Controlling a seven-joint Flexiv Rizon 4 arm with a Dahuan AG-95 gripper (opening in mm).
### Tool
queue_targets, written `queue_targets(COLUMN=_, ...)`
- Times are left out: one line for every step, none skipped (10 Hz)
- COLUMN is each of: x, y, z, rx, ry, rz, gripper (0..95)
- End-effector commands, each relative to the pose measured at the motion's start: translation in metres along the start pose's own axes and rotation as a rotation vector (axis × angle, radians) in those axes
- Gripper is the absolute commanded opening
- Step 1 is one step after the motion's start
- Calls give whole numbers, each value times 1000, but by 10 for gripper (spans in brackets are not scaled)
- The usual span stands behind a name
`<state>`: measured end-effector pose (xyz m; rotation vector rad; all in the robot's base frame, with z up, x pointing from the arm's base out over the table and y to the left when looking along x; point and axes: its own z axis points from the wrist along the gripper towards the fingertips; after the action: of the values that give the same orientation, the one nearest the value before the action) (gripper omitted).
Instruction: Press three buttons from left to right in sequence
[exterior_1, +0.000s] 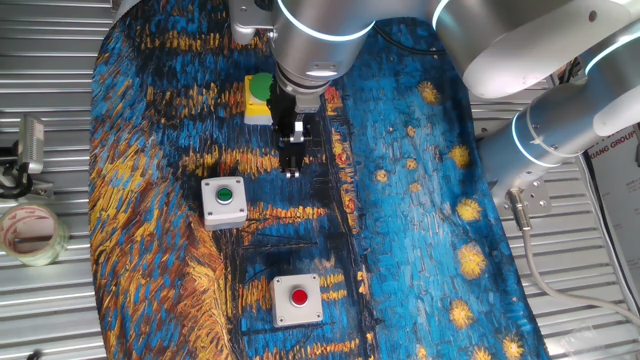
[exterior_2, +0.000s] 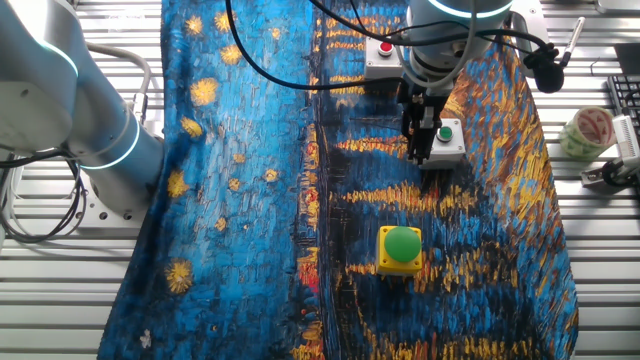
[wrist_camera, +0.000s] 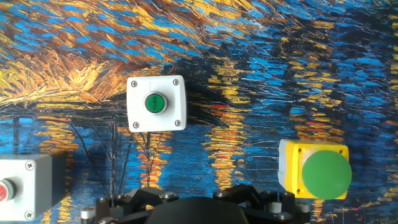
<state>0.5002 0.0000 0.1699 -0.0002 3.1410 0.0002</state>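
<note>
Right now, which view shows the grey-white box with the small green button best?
The hand view: the grey-white box with the small green button lies whole, face on and unblocked. One fixed view shows it whole but smaller. In the other fixed view the gripper partly covers it.

Starry-night painted cloth (exterior_1: 420, 200), slatted metal table (exterior_1: 50, 60), tape roll (exterior_1: 30, 232)

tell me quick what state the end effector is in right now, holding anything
End effector: holding nothing, hanging above the cloth between the yellow button box and the small green button box; open.
</note>
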Motion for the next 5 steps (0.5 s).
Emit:
queue_targets(x=0, y=0, z=0, rx=5, ry=-82, rz=-65, gripper=0)
queue_targets(x=0, y=0, z=0, rx=8, ry=-82, rz=-65, gripper=0)
queue_targets(x=0, y=0, z=0, rx=10, ry=-82, rz=-65, gripper=0)
queue_targets(x=0, y=0, z=0, rx=12, ry=-82, rz=-65, gripper=0)
queue_targets(x=0, y=0, z=0, rx=12, ry=-82, rz=-65, gripper=0)
